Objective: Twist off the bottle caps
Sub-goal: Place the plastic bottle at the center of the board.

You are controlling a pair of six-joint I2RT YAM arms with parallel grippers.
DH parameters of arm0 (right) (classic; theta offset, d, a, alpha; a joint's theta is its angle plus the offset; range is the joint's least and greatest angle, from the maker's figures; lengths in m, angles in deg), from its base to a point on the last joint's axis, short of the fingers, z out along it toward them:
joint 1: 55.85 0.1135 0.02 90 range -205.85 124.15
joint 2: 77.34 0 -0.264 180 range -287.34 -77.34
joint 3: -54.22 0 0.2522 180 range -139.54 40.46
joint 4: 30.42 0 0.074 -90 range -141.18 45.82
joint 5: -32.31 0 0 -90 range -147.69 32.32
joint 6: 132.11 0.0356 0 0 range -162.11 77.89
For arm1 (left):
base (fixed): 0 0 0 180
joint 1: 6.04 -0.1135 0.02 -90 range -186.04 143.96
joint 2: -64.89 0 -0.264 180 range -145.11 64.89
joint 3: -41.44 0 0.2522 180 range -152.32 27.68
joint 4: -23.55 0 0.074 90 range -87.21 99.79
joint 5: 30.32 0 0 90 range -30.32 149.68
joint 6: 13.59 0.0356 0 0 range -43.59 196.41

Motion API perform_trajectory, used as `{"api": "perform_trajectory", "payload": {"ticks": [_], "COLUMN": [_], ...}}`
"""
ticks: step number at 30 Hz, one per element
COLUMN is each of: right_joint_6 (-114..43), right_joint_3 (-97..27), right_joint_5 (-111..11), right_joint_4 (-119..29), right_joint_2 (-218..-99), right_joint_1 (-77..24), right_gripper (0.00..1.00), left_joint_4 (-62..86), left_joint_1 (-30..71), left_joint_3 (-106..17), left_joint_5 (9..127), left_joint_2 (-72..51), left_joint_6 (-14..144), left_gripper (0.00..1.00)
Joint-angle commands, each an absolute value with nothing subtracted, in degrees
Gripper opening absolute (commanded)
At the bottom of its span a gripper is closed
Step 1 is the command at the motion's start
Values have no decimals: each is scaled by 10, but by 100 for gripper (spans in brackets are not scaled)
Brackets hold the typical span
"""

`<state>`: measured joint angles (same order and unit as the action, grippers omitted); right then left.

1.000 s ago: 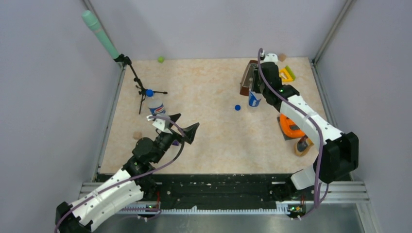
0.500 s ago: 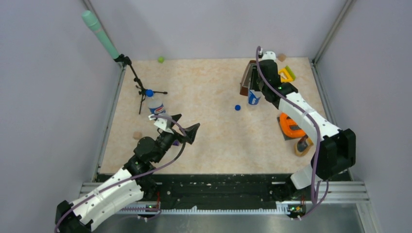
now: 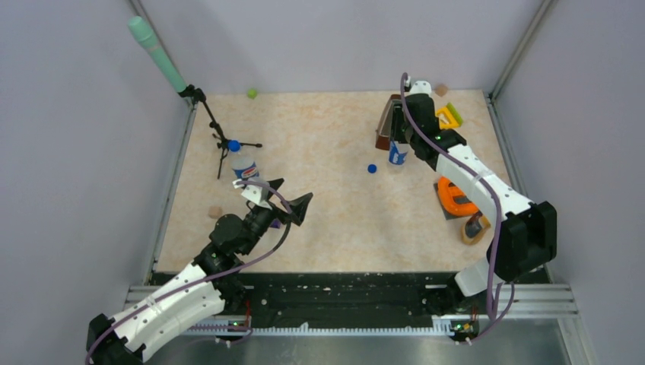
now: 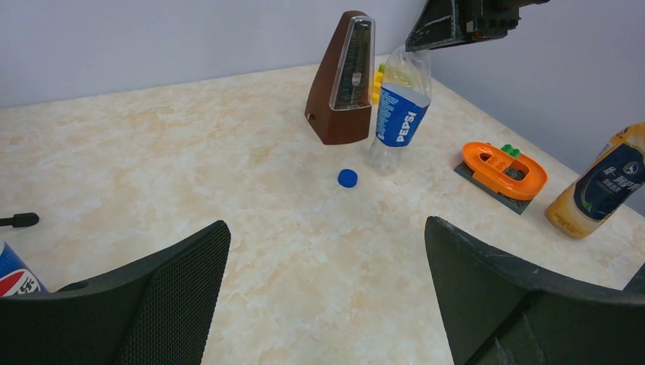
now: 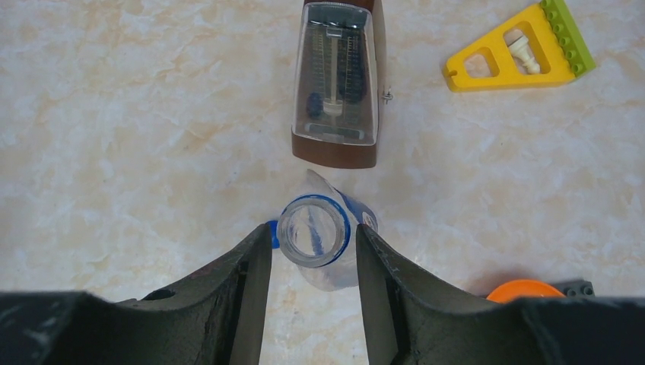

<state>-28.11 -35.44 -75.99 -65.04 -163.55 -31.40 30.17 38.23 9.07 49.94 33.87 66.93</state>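
A loose dark blue cap (image 3: 372, 169) lies on the table, also in the left wrist view (image 4: 347, 178). Right of it stands an uncapped Pepsi bottle (image 3: 397, 155), its open mouth (image 5: 313, 232) between my right fingers. My right gripper (image 5: 313, 230) is open and straddles the neck with small gaps, holding nothing. A second Pepsi bottle (image 3: 243, 164) at the left wears a dark blue cap (image 3: 234, 145). My left gripper (image 3: 287, 204) is open and empty over bare table. No paler cap shows.
A brown metronome (image 3: 387, 120) stands just behind the open bottle. A yellow triangle toy (image 3: 449, 115), an orange block (image 3: 455, 196) and a standing yellow bottle (image 3: 475, 227) are at the right. A microphone stand (image 3: 217, 129) is beside the capped bottle. A green ball (image 3: 252, 93) lies at the back.
My right arm has shifted slightly toward the back over the open bottle, then stayed still. The left arm has not moved.
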Motion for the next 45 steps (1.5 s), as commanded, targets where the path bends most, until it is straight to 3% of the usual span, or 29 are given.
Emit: {"api": "perform_trajectory", "payload": {"ticks": [1,45], "right_joint_6": [-286,-281], "right_joint_3": [-364,-312], "right_joint_5": [-759,-747], "right_joint_4": [-651,-653], "right_joint_2": [-1633,-1557], "right_joint_1": [-320,-320], "right_gripper": [44,48], "left_joint_4": [311,318], "left_joint_1": [382,382], "left_joint_3": [84,84], "left_joint_5": [498,503], "left_joint_2": [335,318], "left_joint_6": [675,668], "left_gripper": [98,98]}}
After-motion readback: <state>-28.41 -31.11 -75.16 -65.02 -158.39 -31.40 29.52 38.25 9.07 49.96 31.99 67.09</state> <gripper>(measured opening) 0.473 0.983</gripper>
